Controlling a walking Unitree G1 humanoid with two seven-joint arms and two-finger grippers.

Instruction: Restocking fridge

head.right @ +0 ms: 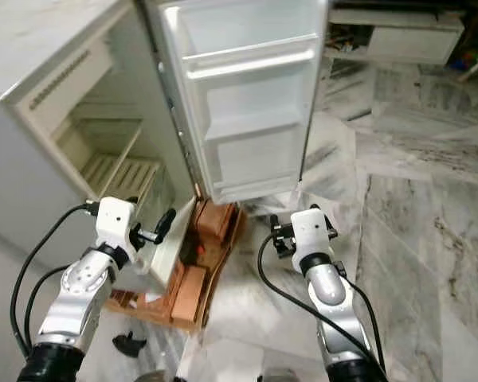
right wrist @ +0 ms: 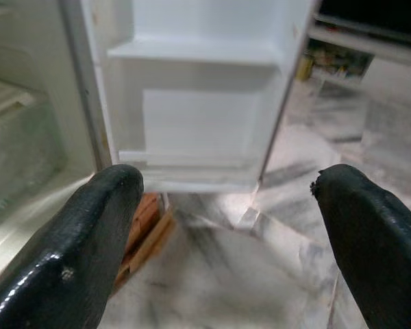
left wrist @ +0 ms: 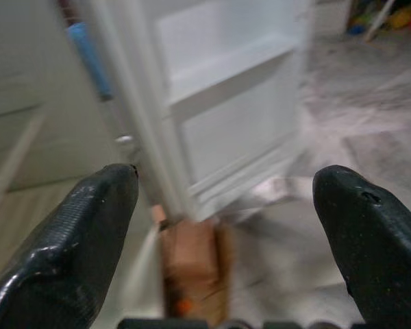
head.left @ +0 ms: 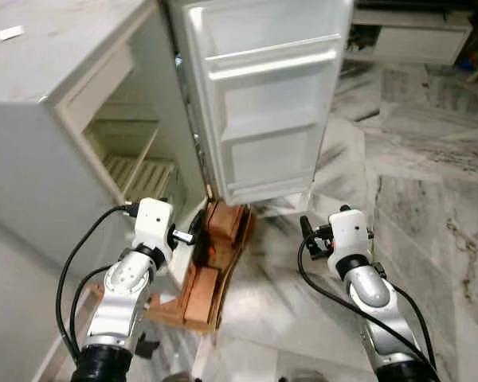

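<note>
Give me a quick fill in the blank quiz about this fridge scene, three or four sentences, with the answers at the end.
1. The fridge door stands ____.
2. The door's shelves hold ____.
3. The fridge rests on a pallet made of ____.
4. The left gripper and the right gripper both have their fingers ____.

Missing words: open; nothing; wood; open
</note>
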